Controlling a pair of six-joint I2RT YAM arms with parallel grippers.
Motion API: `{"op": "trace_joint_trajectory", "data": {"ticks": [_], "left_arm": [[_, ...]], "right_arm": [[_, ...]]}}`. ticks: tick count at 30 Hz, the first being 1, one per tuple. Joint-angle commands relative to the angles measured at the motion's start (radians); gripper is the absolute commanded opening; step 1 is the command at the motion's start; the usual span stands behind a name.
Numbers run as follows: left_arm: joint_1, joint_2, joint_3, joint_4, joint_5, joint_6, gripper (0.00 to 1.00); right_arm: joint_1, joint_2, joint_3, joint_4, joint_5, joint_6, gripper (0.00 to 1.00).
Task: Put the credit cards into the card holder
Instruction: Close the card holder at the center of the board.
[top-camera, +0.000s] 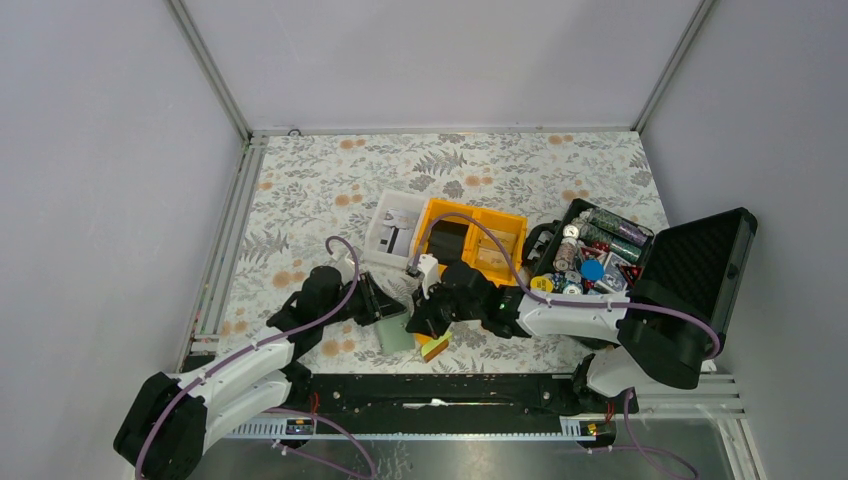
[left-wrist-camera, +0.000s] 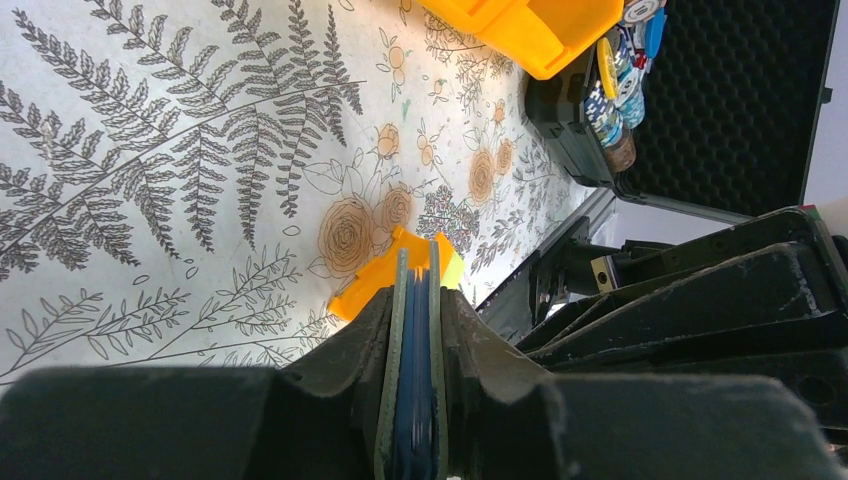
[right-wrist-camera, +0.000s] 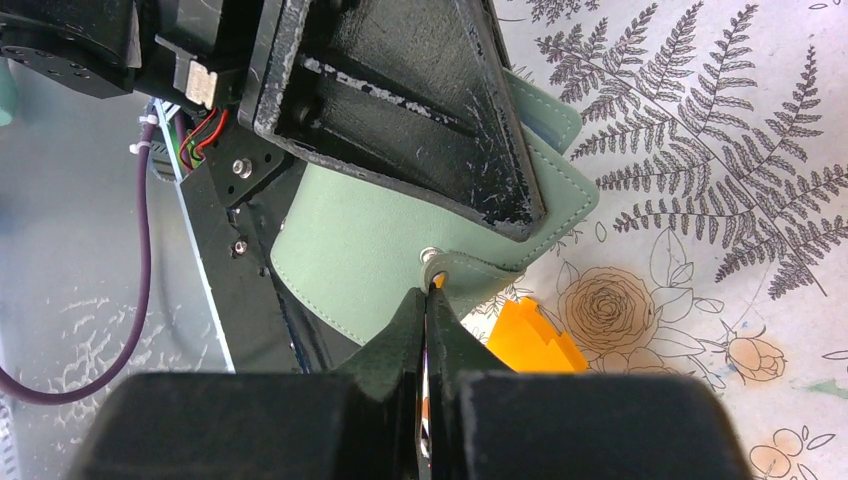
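Note:
The grey-green card holder (top-camera: 396, 330) (right-wrist-camera: 350, 250) hangs near the table's front edge, and my left gripper (top-camera: 383, 312) (left-wrist-camera: 415, 300) is shut on it. The left wrist view shows it edge-on, its blue lining (left-wrist-camera: 413, 400) between two green edges. My right gripper (top-camera: 427, 318) (right-wrist-camera: 432, 300) is shut on the end of the holder's snap strap (right-wrist-camera: 470, 272). A black card (top-camera: 449, 241) and a tan card (top-camera: 491, 256) lie in the yellow bin (top-camera: 518, 222).
An orange-yellow wedge block (top-camera: 436, 347) (right-wrist-camera: 530, 338) lies on the floral cloth just below both grippers. A white tray (top-camera: 380, 215) sits left of the bin. At the right stands an open black foam-lined case (top-camera: 700, 262) with poker chips (top-camera: 588, 268). A metal rail (top-camera: 450, 395) runs along the near edge.

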Motion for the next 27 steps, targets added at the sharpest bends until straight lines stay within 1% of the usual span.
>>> {"op": "trace_joint_trajectory", "data": {"ticks": [1, 19, 27], "left_arm": [[-0.007, -0.014, 0.027, 0.051, -0.035, 0.001, 0.02], [-0.035, -0.016, 0.044, 0.035, -0.061, 0.003, 0.00], [-0.035, -0.008, 0.055, 0.030, -0.076, -0.011, 0.00]], "right_arm": [[0.019, 0.002, 0.053, 0.078, -0.002, 0.009, 0.00], [0.027, 0.043, 0.092, 0.062, -0.008, -0.007, 0.00], [0.060, 0.081, 0.118, -0.011, -0.014, -0.044, 0.00]]}}
